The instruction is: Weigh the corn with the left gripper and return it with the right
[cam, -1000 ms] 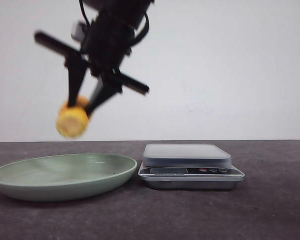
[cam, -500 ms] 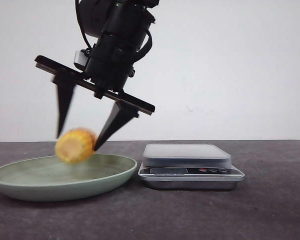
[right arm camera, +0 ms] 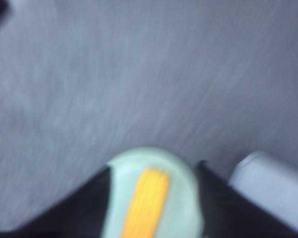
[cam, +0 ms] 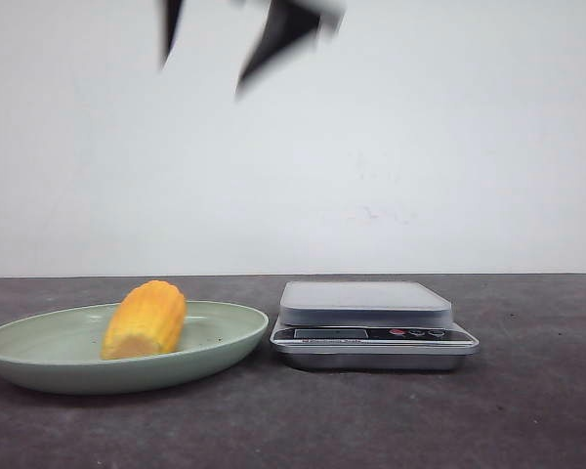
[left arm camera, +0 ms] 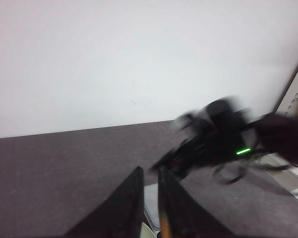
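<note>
The right pincer (cam: 239, 44) has let go of the corn (cam: 146, 319) and risen from just over the plate to the top edge of the front view, where only its two blurred dark fingertips show, standing apart with nothing between them. The cob has gone from hanging at those tips to lying in the plate.

In the right wrist view the same fingers frame the scene from above, spread wide to either side of the pale green plate (right arm camera: 184, 198), with the corn (right arm camera: 146, 203) as an orange streak lying inside it and a corner of the scale (right arm camera: 268, 183) off to one side; the whole picture is smeared.

The left pincer (left arm camera: 149, 203) has its two dark fingers drawn almost together, a thin gap between them, holding nothing.

On the dark counter (cam: 527, 410) the corn rests on its side in the shallow green plate (cam: 39, 366), its pale cut end toward the camera. The digital kitchen scale (cam: 371, 325) sits just beside the plate's rim, its platform bare.
</note>
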